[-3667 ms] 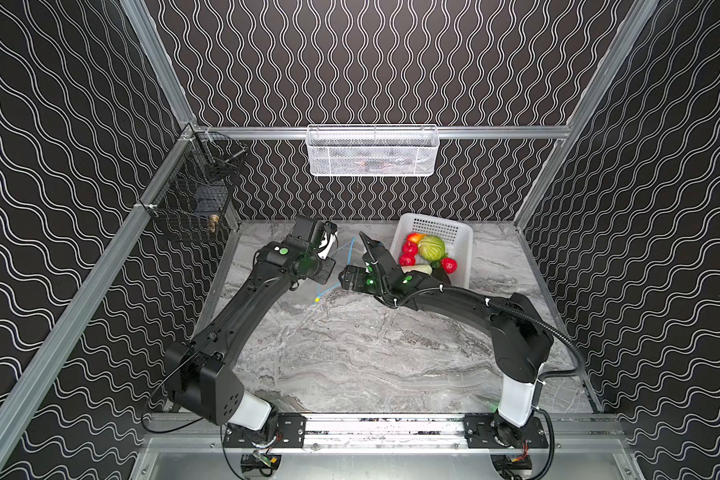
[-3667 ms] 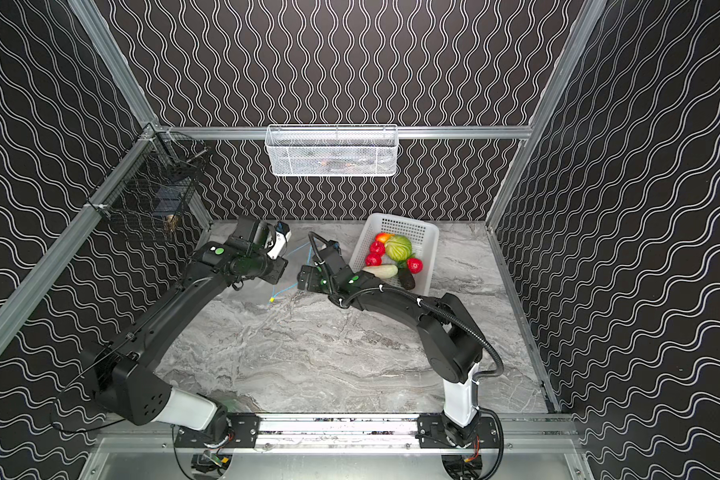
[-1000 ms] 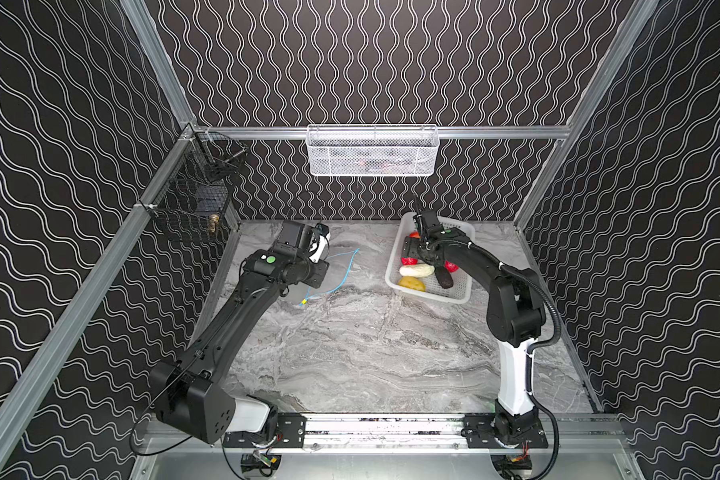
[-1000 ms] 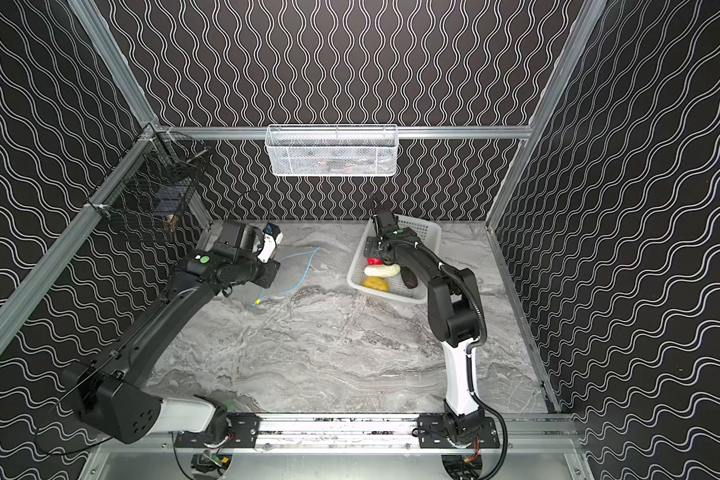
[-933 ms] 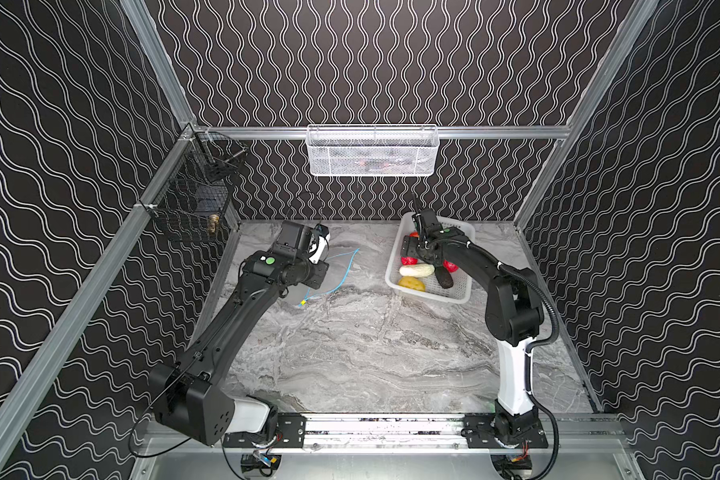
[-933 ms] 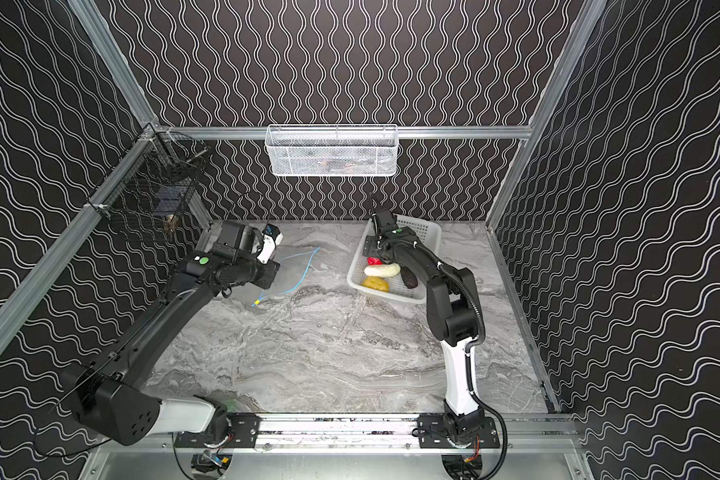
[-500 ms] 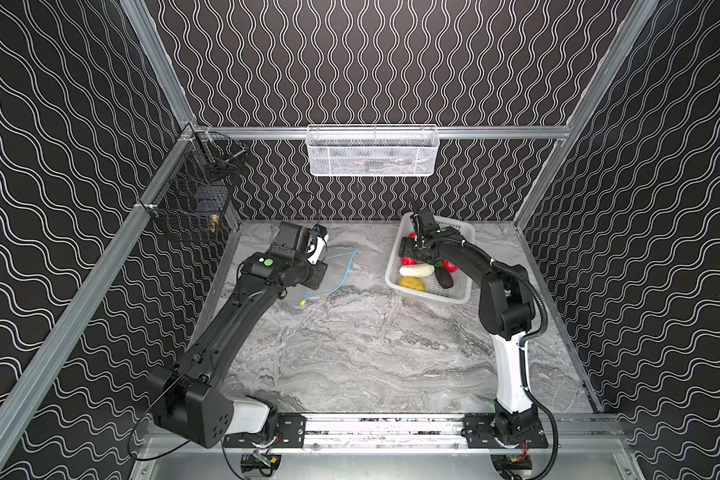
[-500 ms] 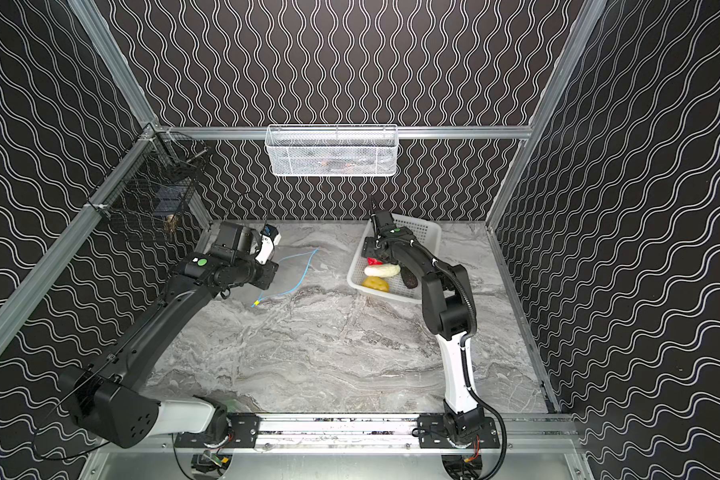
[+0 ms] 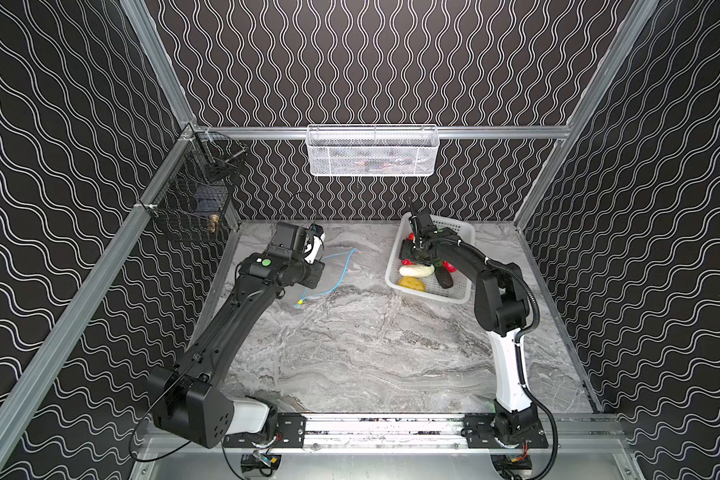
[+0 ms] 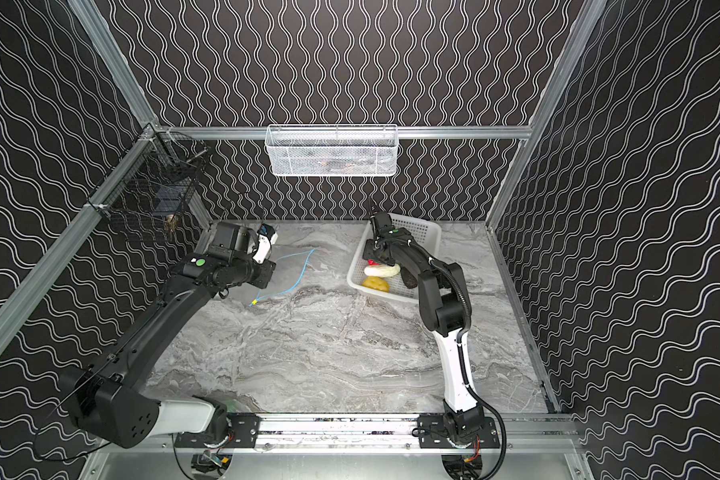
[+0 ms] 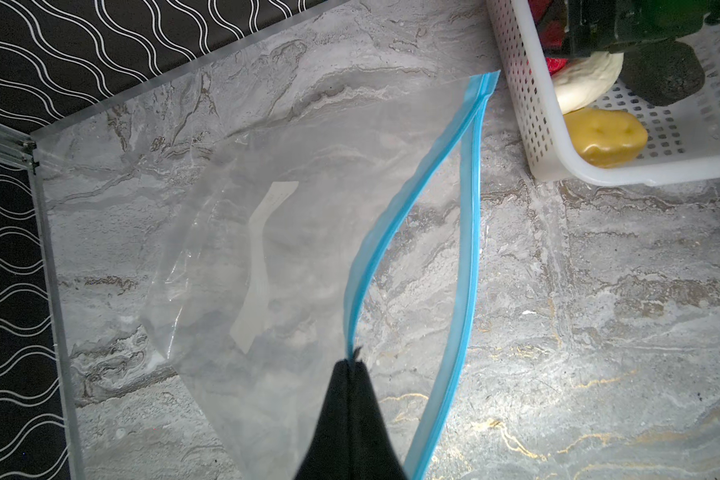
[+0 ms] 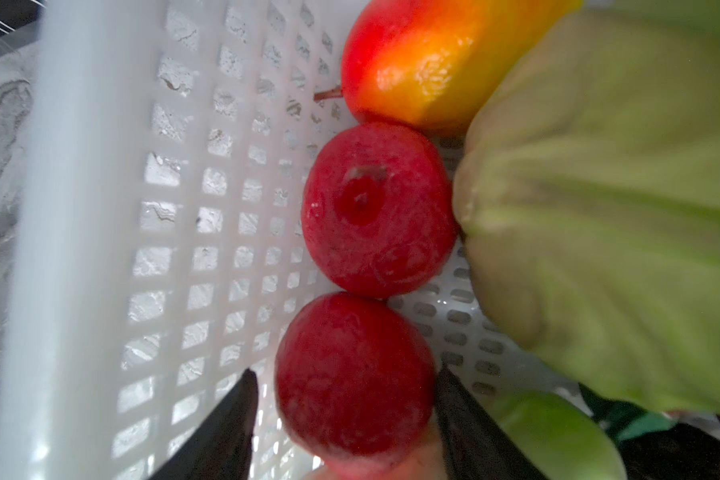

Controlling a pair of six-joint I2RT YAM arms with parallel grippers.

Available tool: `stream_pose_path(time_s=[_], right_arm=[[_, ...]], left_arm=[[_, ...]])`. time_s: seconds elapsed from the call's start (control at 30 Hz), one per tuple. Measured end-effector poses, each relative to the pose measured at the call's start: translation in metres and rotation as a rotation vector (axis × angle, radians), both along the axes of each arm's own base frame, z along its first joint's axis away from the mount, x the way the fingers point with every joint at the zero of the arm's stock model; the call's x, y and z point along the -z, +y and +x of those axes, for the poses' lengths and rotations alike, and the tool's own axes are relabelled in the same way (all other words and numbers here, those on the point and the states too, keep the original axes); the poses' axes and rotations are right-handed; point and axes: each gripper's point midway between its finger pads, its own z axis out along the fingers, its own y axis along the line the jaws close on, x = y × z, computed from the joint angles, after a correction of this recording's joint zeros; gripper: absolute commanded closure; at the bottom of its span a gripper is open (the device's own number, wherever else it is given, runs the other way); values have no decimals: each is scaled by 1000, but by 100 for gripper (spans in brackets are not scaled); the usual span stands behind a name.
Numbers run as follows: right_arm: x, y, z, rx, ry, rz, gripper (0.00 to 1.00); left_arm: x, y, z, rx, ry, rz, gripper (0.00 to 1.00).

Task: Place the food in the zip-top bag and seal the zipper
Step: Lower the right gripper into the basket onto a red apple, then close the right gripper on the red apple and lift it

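The clear zip-top bag (image 11: 267, 208) rests on the marble, its mouth gaping. My left gripper (image 11: 352, 368) is shut on the upper lip of the blue zipper (image 11: 470, 249) and holds it up. The yellow slider (image 9: 299, 302) sits at the strip's near end. The food lies in the white basket (image 9: 462, 297). My right gripper (image 12: 346, 370) reaches down into it, jaws open on either side of a red fruit (image 12: 350, 353), with a slit of light at one finger. Beside it lie another red fruit (image 12: 375, 208), an orange-red one (image 12: 425, 54) and the green cabbage (image 12: 620, 208).
A white radish (image 9: 416, 271), yellow potato (image 9: 411, 284) and dark avocado (image 9: 443, 279) fill the basket's near end. A white mesh bin (image 9: 371, 153) hangs on the back wall and a black wire cage (image 9: 192, 208) on the left rail. The basket wall (image 12: 80, 208) stands close beside my right fingers.
The right arm has left the bag's mouth and gone over into the basket, where it has hardly shifted in the last second. The left gripper keeps its hold on the bag's lip.
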Motion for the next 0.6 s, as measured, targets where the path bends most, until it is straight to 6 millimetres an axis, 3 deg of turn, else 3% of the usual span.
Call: stream_pose_path(time_s=[0.6], right_arm=[[2, -4, 2, -5, -18, 30, 57]], left_arm=[[8, 1, -3, 9, 31, -34, 100]])
